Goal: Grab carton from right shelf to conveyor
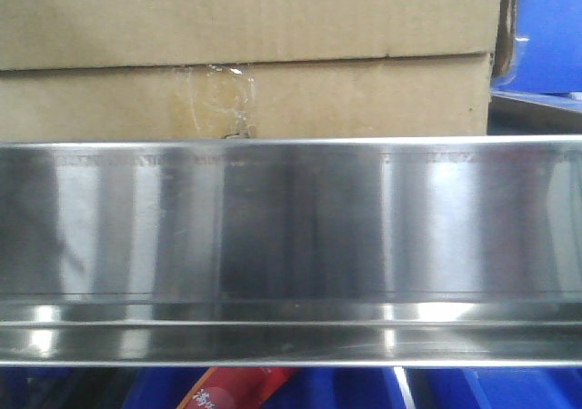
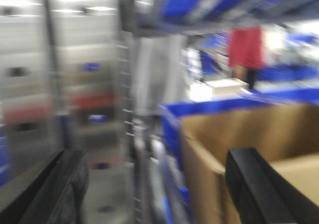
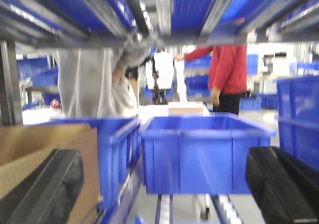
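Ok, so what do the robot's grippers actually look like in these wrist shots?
The left gripper has two thick, plain black fingers with rounded edges, blurred here. The right gripper has the same pair, slightly glossy. No cables, markings or arm links show, and the front view shows neither arm.

— What fills the middle?
— The shelf (image 1: 291, 236), its shiny steel band running edge to edge.
— And above it?
— The carton (image 1: 364, 95), crinkled tape on its seam, with a blue bin (image 1: 546, 36) just right of it.
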Motion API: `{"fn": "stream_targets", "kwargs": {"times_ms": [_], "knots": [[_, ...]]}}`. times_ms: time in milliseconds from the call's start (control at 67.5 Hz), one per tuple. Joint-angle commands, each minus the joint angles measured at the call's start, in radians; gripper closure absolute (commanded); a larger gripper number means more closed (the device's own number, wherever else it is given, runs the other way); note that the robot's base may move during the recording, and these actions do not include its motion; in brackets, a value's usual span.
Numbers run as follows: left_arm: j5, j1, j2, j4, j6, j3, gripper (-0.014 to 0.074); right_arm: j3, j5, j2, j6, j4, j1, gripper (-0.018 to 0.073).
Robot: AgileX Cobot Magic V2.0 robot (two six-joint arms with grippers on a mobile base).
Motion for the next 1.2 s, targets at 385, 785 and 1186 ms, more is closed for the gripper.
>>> {"fn": "stream_targets", "kwargs": {"times_ms": [385, 785, 1186], "knots": [[0.086, -0.429, 0.450, -0.075, 0.112, -0.286, 0.0135, -0.309, 0.161, 0.296, -0.009, 0.004, 0.219, 0.0001], [0.550, -0.430, 0.951, 0.218, -0.326, -0.924, 0.0162, -0.928, 0.669, 0.806, -0.009, 0.004, 0.358, 0.0001], [0.808, -0.224, 1.179, 0.145, -0.433, -1.191, 0.0162, -1.394, 1.004, 1.212, 0.106, -0.036, 0.358, 0.0001]]}}
